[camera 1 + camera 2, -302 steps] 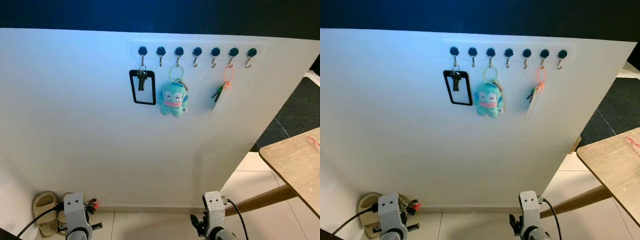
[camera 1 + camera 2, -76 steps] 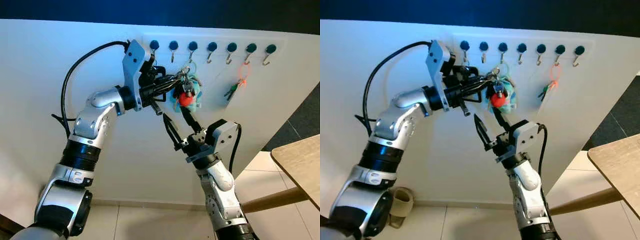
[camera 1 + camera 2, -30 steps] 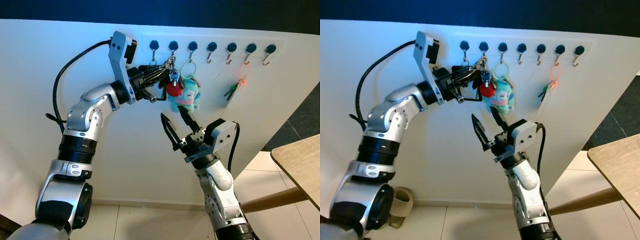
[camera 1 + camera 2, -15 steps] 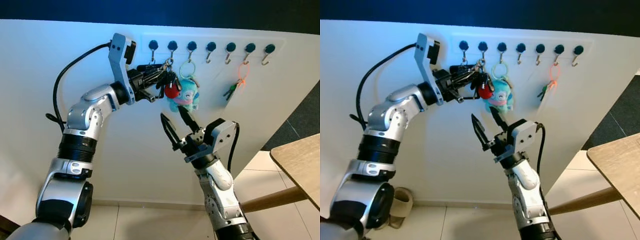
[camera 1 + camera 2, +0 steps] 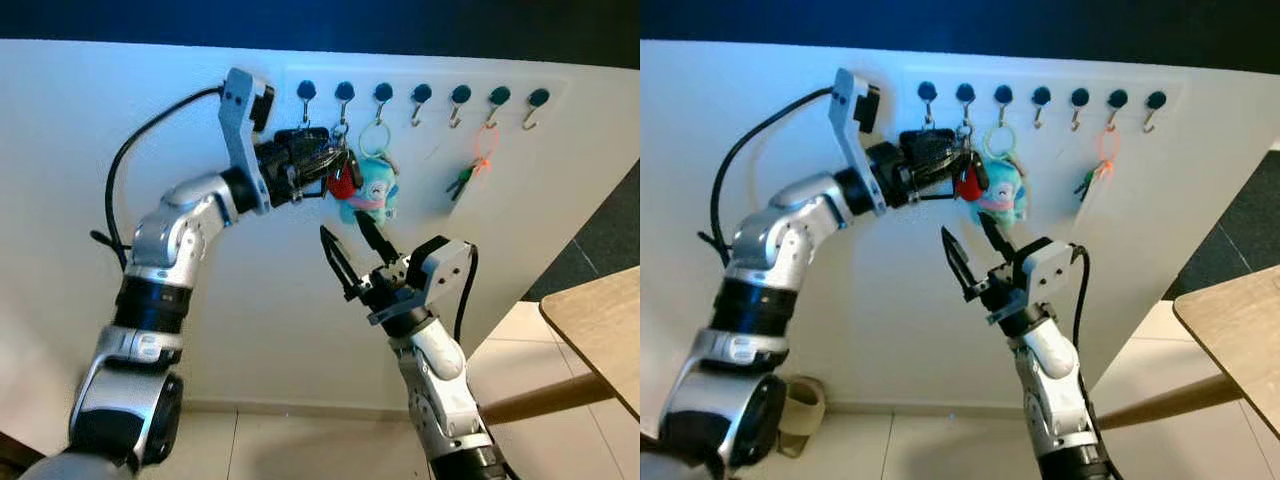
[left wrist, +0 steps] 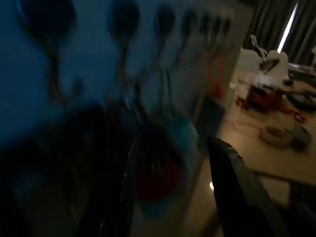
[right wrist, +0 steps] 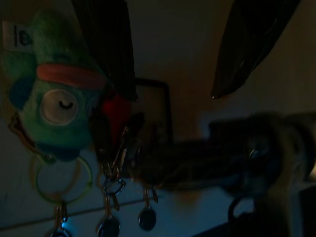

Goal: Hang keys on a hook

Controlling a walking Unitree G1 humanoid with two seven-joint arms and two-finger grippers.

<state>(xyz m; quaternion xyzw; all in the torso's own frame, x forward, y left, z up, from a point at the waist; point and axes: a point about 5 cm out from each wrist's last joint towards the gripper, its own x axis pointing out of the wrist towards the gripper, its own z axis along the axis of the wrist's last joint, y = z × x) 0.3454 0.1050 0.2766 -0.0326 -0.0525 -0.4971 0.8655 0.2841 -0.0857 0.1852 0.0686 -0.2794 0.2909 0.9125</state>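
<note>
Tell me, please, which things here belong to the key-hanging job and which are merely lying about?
Job: left pincer; bunch of keys with red tag; row of hooks; right pincer, open below.

Lying about: teal plush keychain; orange-looped keys; wooden table; sandal.

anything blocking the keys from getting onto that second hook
Nothing visible stands in the way. The left gripper has let go of the keys, which already hang from the second hook; the plush toy hangs beside them, and the right gripper waits below.
</note>
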